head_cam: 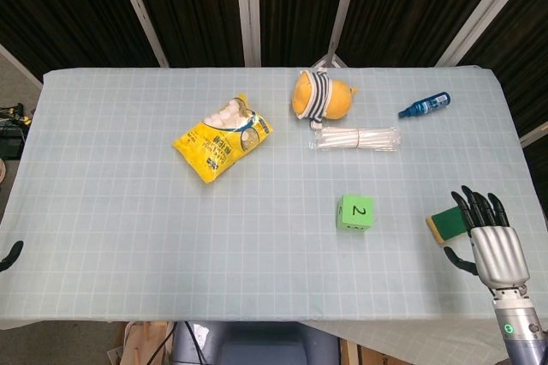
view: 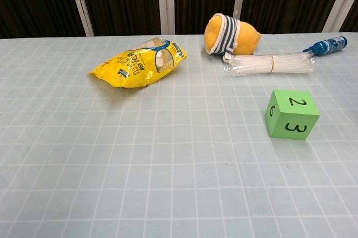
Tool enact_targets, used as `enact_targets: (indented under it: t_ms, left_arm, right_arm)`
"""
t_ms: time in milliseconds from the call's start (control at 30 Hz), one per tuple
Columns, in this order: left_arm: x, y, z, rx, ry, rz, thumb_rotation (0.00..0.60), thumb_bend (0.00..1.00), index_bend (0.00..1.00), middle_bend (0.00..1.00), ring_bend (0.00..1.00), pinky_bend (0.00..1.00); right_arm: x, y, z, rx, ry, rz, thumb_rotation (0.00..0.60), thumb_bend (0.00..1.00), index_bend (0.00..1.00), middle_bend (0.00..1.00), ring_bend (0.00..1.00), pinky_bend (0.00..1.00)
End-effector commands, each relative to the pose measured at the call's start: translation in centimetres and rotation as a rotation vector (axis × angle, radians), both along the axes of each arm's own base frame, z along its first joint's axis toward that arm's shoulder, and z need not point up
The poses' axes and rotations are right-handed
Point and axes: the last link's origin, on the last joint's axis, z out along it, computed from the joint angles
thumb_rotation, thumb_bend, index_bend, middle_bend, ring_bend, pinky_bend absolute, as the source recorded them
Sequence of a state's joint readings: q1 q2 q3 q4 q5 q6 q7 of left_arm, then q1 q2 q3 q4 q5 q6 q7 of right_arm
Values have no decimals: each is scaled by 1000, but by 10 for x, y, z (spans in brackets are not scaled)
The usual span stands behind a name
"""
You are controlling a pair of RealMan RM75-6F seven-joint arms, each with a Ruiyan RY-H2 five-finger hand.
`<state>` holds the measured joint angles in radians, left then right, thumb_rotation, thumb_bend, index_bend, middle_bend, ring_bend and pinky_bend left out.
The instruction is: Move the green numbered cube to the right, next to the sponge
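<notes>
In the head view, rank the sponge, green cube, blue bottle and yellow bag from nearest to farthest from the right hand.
From the right hand:
1. sponge, beside its fingertips
2. green cube, to its left
3. blue bottle, at the far edge
4. yellow bag, far left

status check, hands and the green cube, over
Right hand open, empty, over sponge's right end. Left hand barely in view. Green cube untouched, left of sponge. Path between them clear.
</notes>
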<state>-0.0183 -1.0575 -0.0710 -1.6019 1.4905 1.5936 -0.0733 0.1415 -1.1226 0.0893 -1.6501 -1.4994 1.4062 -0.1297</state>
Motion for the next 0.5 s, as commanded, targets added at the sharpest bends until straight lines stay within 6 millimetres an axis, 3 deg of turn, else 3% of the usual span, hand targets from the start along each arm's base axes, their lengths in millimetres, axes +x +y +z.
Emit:
enact_targets:
  t_ms: [33, 267, 367, 500]
  left_arm:
    - [0, -1, 0, 1, -2, 0, 600, 369, 46, 0, 0, 0]
    - [-1, 0, 1, 3, -4, 1, 600, 369, 46, 0, 0, 0]
    - [-1, 0, 1, -1, -4, 2, 600, 370, 46, 0, 0, 0]
    - [-1, 1, 0, -3, -3, 5, 600, 369, 46, 0, 0, 0]
  right_arm:
    - [15, -21, 2, 65, 57, 20, 600, 257, 92, 172, 215, 136]
    - [35, -38, -1, 168, 79, 1, 600, 273, 182, 508, 541, 452]
    - [43, -43, -4, 207, 88, 0, 600, 402, 207, 648, 671, 569]
    - [58, -45, -12, 245, 122, 36, 600, 665, 239, 810, 814, 663]
